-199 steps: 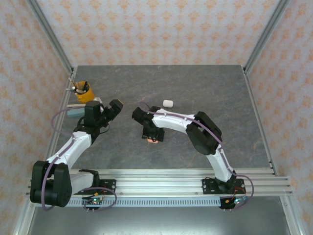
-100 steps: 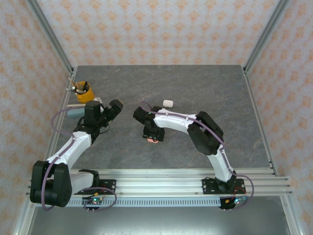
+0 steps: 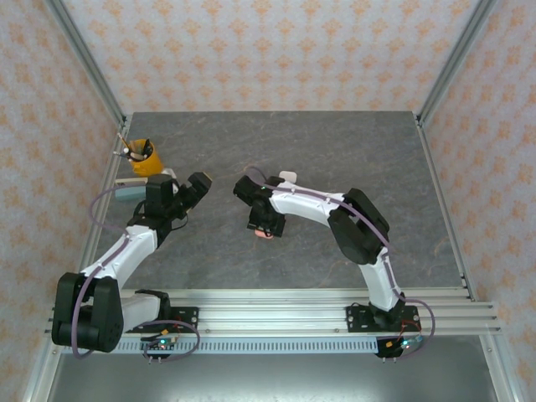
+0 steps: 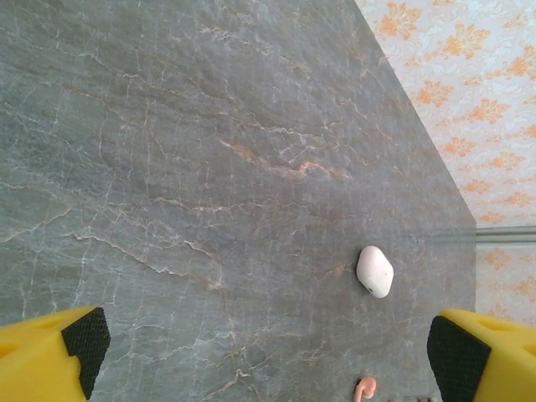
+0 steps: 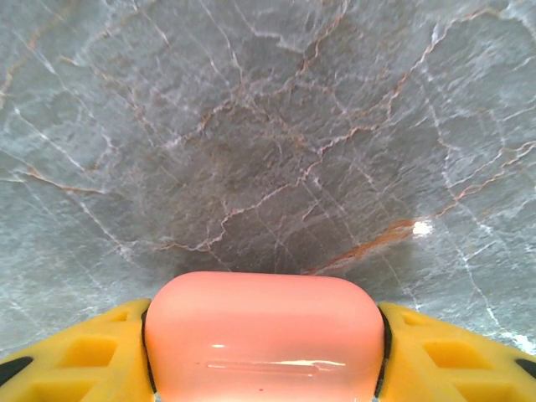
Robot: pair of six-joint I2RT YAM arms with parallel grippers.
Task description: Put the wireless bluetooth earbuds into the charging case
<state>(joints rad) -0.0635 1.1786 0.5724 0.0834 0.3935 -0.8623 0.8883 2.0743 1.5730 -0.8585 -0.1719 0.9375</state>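
Our right gripper had its yellow fingers about half closed on the glossy coral-pink plastic charging case, held over the grey marbled table. Our left gripper hung spread to its widest and empty — ahead of it lay one small coral-pink hooked earbud, near a white pebble-shaped case. We judged the smooth, rounded shell the main risk: gripped only by its curved sides, it could twist or squirt free. The earbud was tiny — wide pads might flick it away, and we could not tell whether the pink case's lid was open.
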